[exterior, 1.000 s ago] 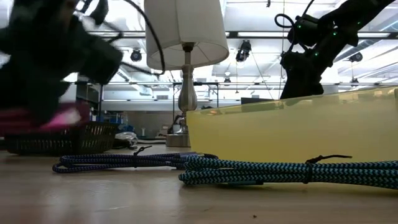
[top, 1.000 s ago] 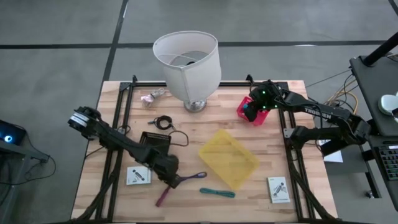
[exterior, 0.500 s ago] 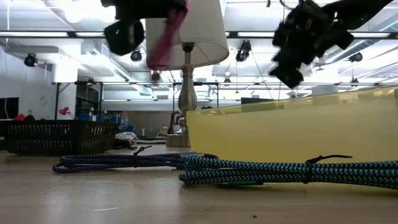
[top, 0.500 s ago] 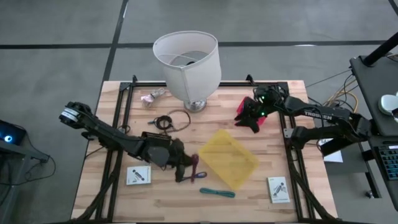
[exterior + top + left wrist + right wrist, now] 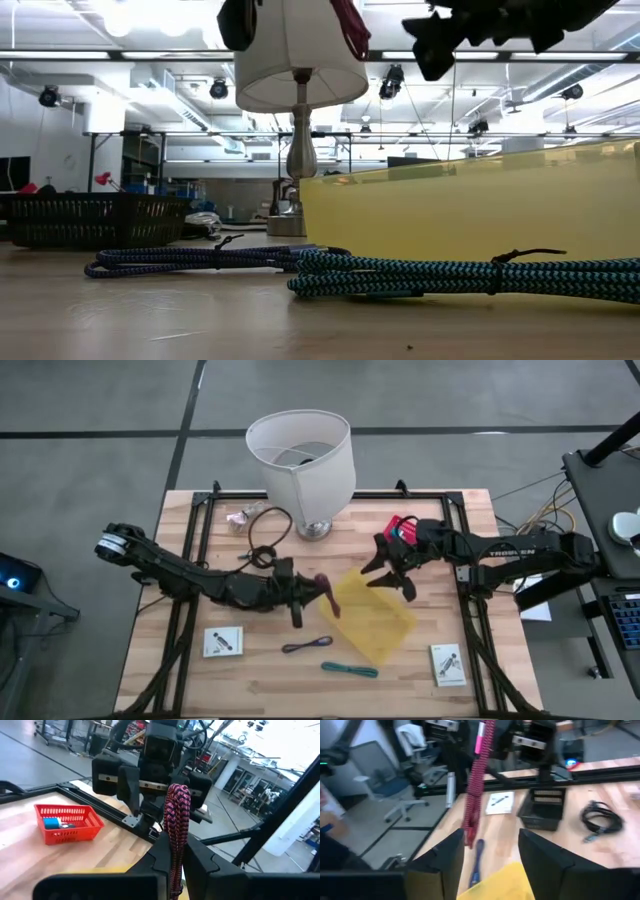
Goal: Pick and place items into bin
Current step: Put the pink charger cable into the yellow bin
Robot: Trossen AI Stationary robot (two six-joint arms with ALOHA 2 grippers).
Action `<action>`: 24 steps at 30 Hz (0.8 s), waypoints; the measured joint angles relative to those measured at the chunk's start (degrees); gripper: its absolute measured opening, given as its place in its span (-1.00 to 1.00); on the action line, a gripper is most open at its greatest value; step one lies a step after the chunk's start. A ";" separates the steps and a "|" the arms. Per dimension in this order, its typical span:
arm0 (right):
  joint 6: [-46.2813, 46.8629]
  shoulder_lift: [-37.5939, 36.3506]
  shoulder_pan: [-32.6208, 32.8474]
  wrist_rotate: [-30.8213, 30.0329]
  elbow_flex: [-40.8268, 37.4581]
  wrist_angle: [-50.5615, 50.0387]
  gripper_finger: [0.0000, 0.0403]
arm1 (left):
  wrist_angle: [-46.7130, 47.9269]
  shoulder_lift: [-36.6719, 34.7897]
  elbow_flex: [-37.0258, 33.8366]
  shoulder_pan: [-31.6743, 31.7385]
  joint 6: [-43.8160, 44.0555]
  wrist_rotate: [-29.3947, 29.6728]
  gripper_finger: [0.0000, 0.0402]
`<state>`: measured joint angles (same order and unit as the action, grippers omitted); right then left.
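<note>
Left gripper [image 5: 318, 586]: pressed together on the maroon tie [image 5: 176, 825], raised above the desk [image 5: 470, 690], at the near-left edge of the yellow bin [image 5: 375, 622]. Tie pinched near one end, long axis hanging roughly vertical in the left wrist view; by the high view, just at the bin's edge, not yet clearly over its floor. Bin lies toward the right arm's side of this gripper; release judged to call for a short carry further over the bin.

Right gripper [image 5: 392, 572]: spread, nothing seen between the fingers, hovering over the bin's far corner, facing the left gripper across the bin; near the red basket [image 5: 402, 530].

Remaining on desk: purple tie [image 5: 306, 646] and teal tie [image 5: 350, 670], both lying flat beside the bin's near-left edge, nearer the left arm; black cord loop [image 5: 264, 554] by the lamp [image 5: 300, 468]; white packets [image 5: 222, 642], one near each front corner.
</note>
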<state>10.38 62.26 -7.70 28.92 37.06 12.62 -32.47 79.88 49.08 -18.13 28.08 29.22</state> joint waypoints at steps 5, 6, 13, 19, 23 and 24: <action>2.60 0.97 0.37 -1.78 0.00 1.28 0.11 | -0.26 -0.02 0.00 0.79 -0.02 2.63 -0.95; 3.28 1.42 0.37 -1.86 0.00 2.26 0.17 | -0.30 -0.02 0.00 0.98 -0.02 2.62 -0.95; 6.04 6.63 0.61 -2.09 0.24 10.01 0.43 | -0.60 -0.02 0.04 2.45 -0.40 2.63 -0.95; 6.85 12.82 0.58 -2.07 3.70 10.31 0.43 | -1.85 -0.06 0.07 2.78 -1.70 2.61 -0.95; 8.66 15.78 0.58 -2.05 6.23 10.30 0.38 | -1.85 -0.07 0.07 2.78 -1.68 2.57 -0.95; 8.84 16.47 0.60 -1.94 6.89 10.36 0.37 | -1.85 -0.07 0.07 2.78 -1.68 2.59 -0.95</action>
<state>19.22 78.73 -7.10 26.98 43.95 22.98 -34.33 79.81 49.15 -15.35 26.39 31.81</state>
